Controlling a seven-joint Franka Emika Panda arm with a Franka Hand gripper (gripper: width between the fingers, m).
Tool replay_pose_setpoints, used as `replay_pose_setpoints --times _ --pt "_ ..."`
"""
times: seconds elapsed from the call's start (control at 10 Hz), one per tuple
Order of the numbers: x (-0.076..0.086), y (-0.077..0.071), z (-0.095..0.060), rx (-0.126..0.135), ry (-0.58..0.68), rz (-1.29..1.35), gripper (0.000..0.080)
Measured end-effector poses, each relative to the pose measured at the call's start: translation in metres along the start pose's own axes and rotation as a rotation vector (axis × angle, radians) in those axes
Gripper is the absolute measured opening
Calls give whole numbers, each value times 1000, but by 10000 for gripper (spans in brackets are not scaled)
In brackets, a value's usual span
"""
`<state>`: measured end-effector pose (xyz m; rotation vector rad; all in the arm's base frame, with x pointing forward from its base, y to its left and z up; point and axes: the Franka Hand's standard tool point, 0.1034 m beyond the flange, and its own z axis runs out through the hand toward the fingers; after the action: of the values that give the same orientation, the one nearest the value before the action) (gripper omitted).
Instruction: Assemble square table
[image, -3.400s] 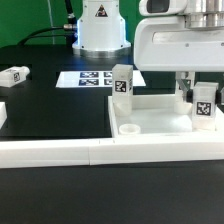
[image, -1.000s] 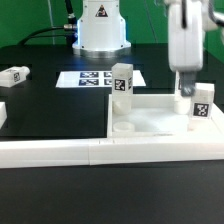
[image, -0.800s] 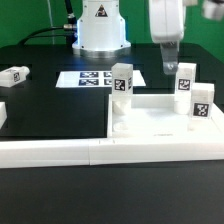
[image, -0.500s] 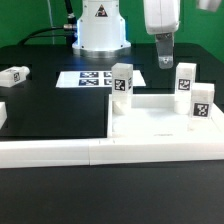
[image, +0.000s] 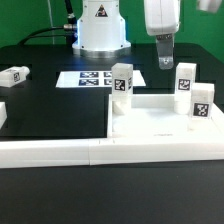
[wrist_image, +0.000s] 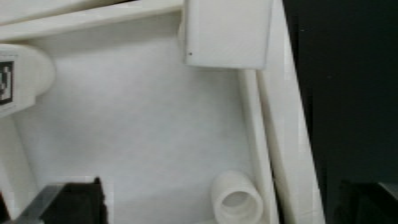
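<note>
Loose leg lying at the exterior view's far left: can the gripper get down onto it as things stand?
Probably yes. The loose leg lies alone on bare black table, nothing over it; the gripper hangs open and empty above the tabletop slab.

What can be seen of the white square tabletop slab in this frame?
The square tabletop slab is flat, white and plastic-looking. It lies on the black table against the white border bar. Three short tagged legs stand upright at its corners, two on the exterior view's right. The near corner on the exterior view's left has no leg; an empty round socket is visible in the wrist view. Nothing grips it.
</note>
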<state>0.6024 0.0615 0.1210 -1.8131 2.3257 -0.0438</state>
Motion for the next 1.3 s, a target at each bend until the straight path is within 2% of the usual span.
replay_pose_setpoints --times 0.2,0.3,0.4,0.5,1.0,1.1,1.2,1.3 --pt "3 0 -1 4 0 -32 649" --pt "21 7 -6 13 -6 -115 649" --pt "39 15 -11 12 -5 -141 649" --pt "46 16 -14 11 -4 -150 649" --pt "46 16 -13 9 0 -151 649" --pt "50 17 -13 19 3 -183 649" --pt "65 27 -15 33 9 -243 649" --pt "81 43 -21 21 3 -277 649"
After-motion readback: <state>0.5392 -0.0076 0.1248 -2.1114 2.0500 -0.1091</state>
